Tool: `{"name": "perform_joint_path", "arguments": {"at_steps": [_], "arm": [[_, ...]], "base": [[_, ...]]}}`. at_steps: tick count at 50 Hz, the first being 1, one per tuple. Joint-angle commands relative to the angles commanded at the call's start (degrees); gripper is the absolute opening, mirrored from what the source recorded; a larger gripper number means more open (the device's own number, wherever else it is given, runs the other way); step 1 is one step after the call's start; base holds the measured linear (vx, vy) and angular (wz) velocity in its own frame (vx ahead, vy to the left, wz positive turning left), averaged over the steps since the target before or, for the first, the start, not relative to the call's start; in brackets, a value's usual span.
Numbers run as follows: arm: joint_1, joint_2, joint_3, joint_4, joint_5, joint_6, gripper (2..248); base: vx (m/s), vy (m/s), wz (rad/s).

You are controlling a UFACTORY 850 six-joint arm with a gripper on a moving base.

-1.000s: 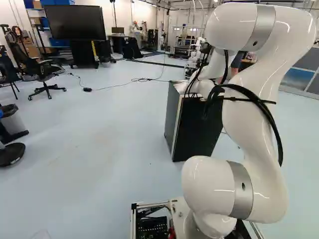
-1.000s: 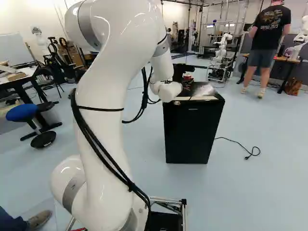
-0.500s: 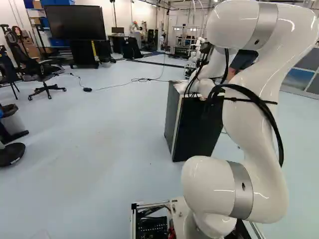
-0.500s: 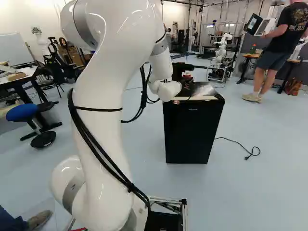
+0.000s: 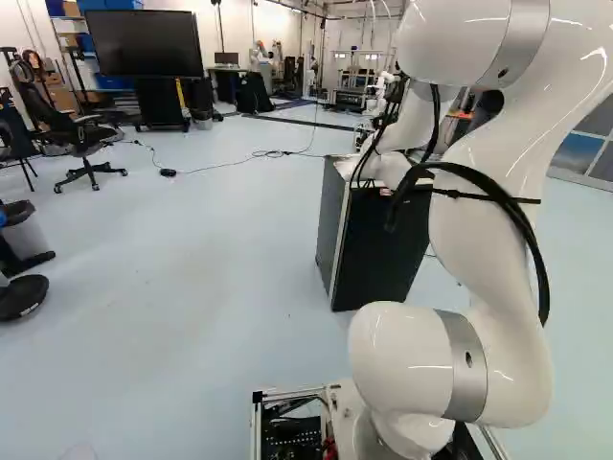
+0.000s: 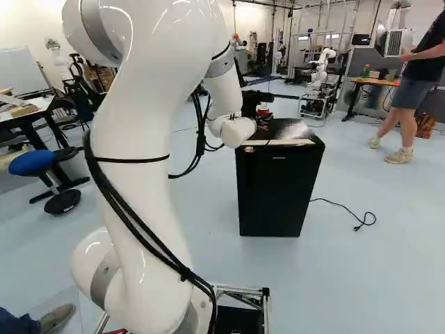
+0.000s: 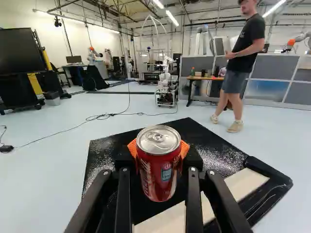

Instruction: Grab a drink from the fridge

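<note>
Red can (image 7: 159,170) is standing upright in the gripper (image 7: 159,150), and the orange pads (image 7: 184,149) are pinching it from both sides, around the upper part of its body. It's sitting over the fridge top (image 7: 112,149), outside the cabinet; whether its base is touching that surface, I'm not able to tell. So the grab is looking made, and the step in hand is probably carrying the drink clear. Good technique now would be keeping that squeeze firm but modest, since a thin wall could be denting under too much force. Straight up first, that's what the moment is asking for, then sideways only once the base is clearing everything. Watch the pale strip (image 7: 245,184) running along the front edge: a low, early swing might be clipping it and twisting the can in the pads. Further out, the black fridge (image 6: 277,191) is standing with its front closed, and the white arm (image 6: 135,139) is reaching over to it. Its black cables (image 6: 185,274) are hanging in loops, so slow, smooth turning of the wrist should be keeping them from tugging.
</note>
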Motion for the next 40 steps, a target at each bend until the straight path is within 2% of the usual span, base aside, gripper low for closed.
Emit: {"name": "perform_joint_path", "arguments": {"at_steps": [21,40], "arm": [[2.9,6.3,7.7,-0.5,-0.9,0.0,99],[6.5,14.1,17.1,-1.1,-2.1,0.0,99]], "base": [[0.0,0.0,0.0],[0.0,0.0,0.0]]}}
